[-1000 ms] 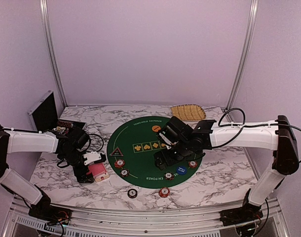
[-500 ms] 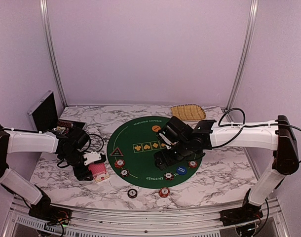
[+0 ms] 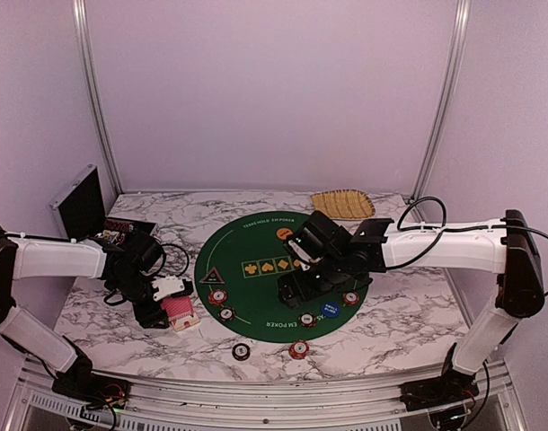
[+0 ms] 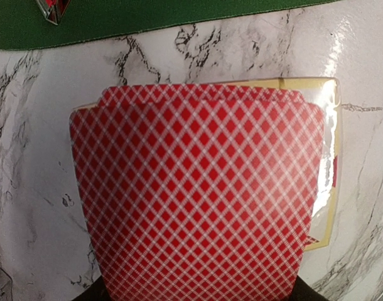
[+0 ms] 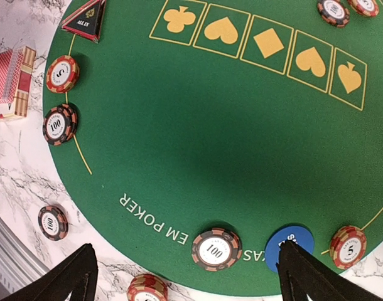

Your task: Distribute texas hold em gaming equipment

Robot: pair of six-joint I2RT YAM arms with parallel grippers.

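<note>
Red-backed card [image 4: 198,194] in closed left end effector [image 3: 157,313], right end effector [image 5: 185,247] agape.

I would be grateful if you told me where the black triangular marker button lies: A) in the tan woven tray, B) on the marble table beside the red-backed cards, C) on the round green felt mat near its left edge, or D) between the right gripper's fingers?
C: the black triangular marker button sits on the round green felt mat, just inside its left edge, while the red-backed cards are off the mat.
</note>
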